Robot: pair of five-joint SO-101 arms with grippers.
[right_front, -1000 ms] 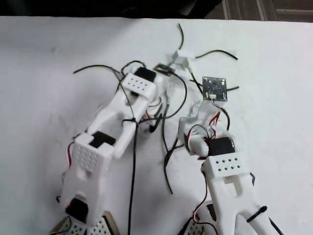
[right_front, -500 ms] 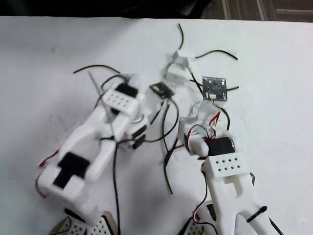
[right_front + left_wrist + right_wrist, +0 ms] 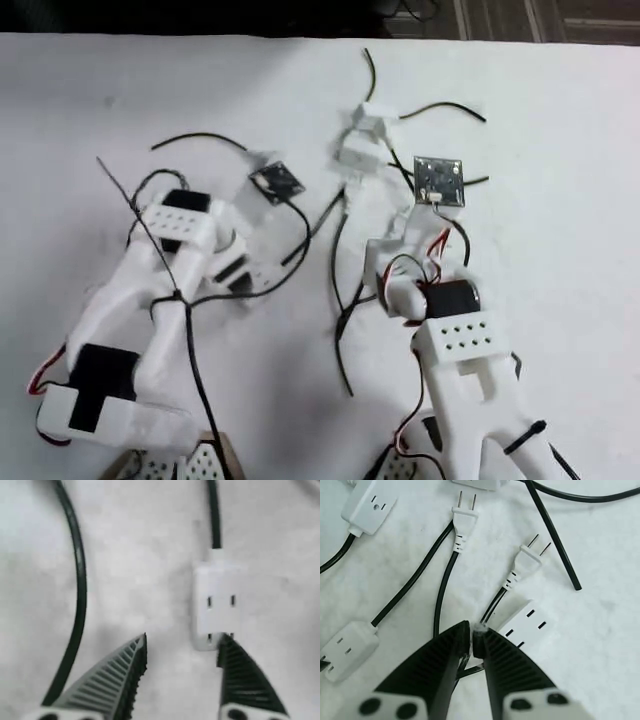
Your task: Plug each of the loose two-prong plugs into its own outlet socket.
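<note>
In the left wrist view a white outlet socket [image 3: 216, 605] with two pairs of slots lies on the white table, its black cord leading away. My left gripper [image 3: 185, 642] is open just short of it, and one fingertip [image 3: 230, 647] touches the socket's near end. In the right wrist view two white two-prong plugs [image 3: 464, 516] [image 3: 526, 560] lie loose, prongs pointing away. My right gripper [image 3: 474, 628] is shut, and the second plug's black cord runs under its tips. A white socket [image 3: 526, 624] lies right beside one finger. Seen from above, the left arm [image 3: 160, 280] sits at the left and the right arm [image 3: 455, 340] beside the cords.
More white sockets [image 3: 369, 501] [image 3: 345, 649] lie around the plugs, and two others [image 3: 374, 120] [image 3: 358, 153] sit farther back on the table. Loose black cords [image 3: 340, 300] cross the middle. A black cord [image 3: 75, 595] curves beside my left gripper. Bare tabletop [image 3: 560, 200] lies to the right.
The left arm has swung back and to the left, away from the cluster of cords in the middle. The right arm has not moved.
</note>
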